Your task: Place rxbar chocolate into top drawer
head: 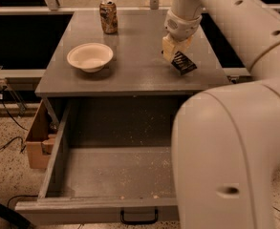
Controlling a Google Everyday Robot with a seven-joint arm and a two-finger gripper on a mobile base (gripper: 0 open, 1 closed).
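Claw (175, 52) above the table (130, 75) grips rxbar chocolate (183, 64), white lettering unreadable.

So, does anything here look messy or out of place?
Only crumbs speckling the floor of the open drawer. The bar tilts askew at the tool, over the right side of the tabletop.
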